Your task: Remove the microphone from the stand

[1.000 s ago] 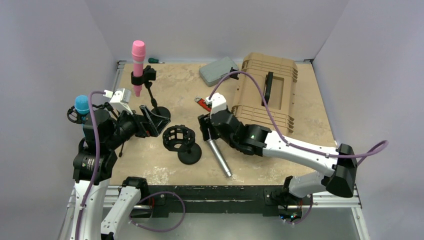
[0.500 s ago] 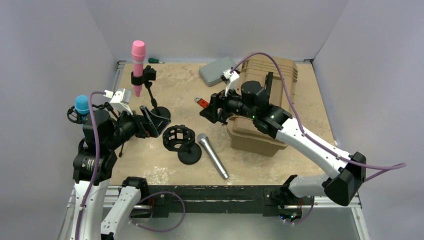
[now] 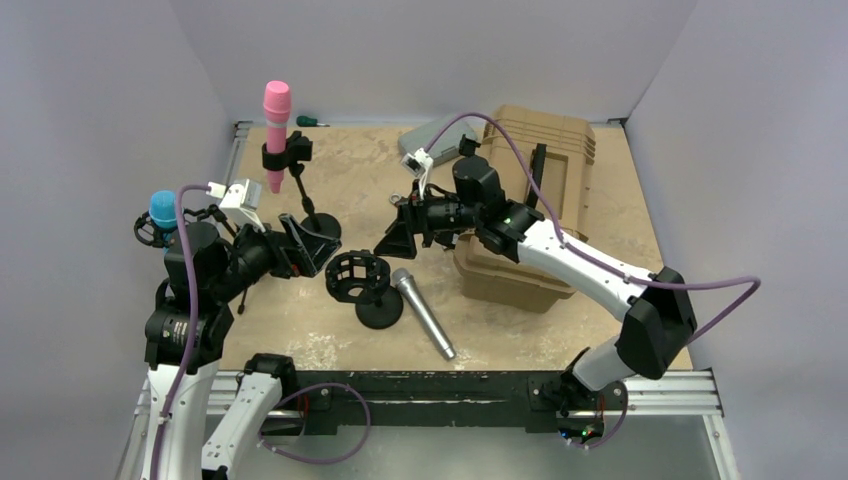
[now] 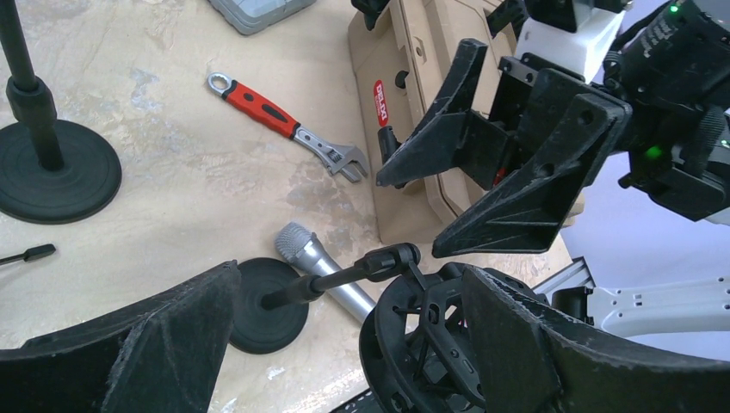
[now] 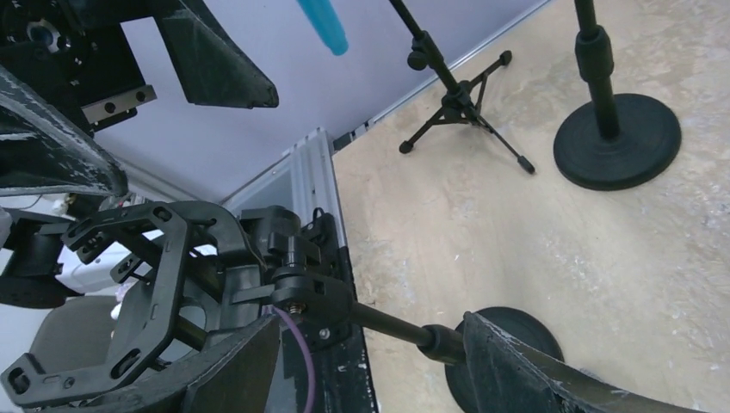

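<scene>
silver microphone (image 3: 424,312) lies flat on the table (image 3: 300,322), just beside the stand (image 3: 365,287), not in it | right gripper (image 3: 393,243) spread wide, holding nothing, near the stand | left gripper (image 3: 303,246) spread wide too | i think the job's done; next i move the right gripper in over the stand and close it

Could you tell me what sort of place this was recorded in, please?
Most likely a robotics lab test cell, not a studio: plain grey walls box in a scuffed plywood tabletop, where a tan plastic toolbox and a red-handled adjustable wrench lie among black microphone stands.
</scene>
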